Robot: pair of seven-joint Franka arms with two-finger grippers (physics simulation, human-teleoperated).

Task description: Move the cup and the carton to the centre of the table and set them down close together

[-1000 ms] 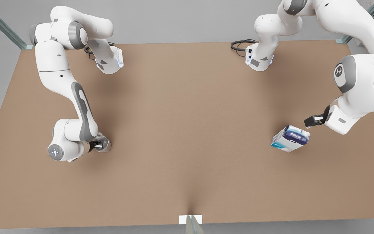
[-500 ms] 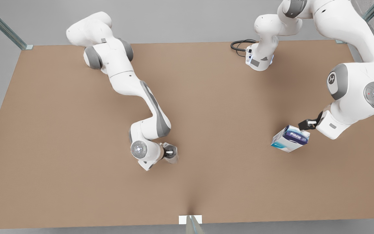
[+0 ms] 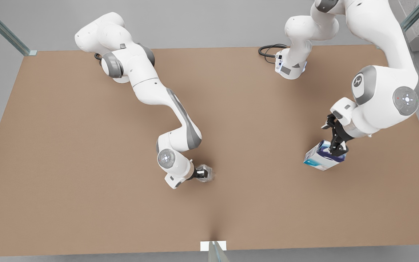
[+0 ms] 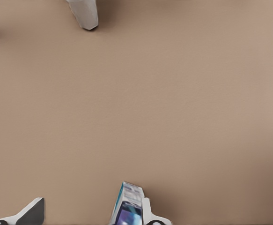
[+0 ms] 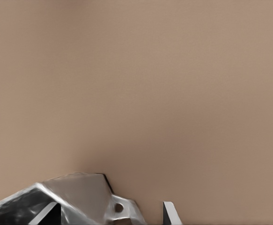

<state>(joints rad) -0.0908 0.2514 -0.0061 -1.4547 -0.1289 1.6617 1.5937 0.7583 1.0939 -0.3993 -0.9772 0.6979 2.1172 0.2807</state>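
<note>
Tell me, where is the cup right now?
The cup sits near the table's middle in the front view, held in the right gripper, far from the carton toward the front view's right.

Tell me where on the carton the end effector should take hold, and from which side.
Probably from above, across the two broad faces near the top end. The carton leans on the table with its purple band up, and the left end effector hangs over that end, one finger beside a broad face. The right end effector holds the cup near the centre.
</note>
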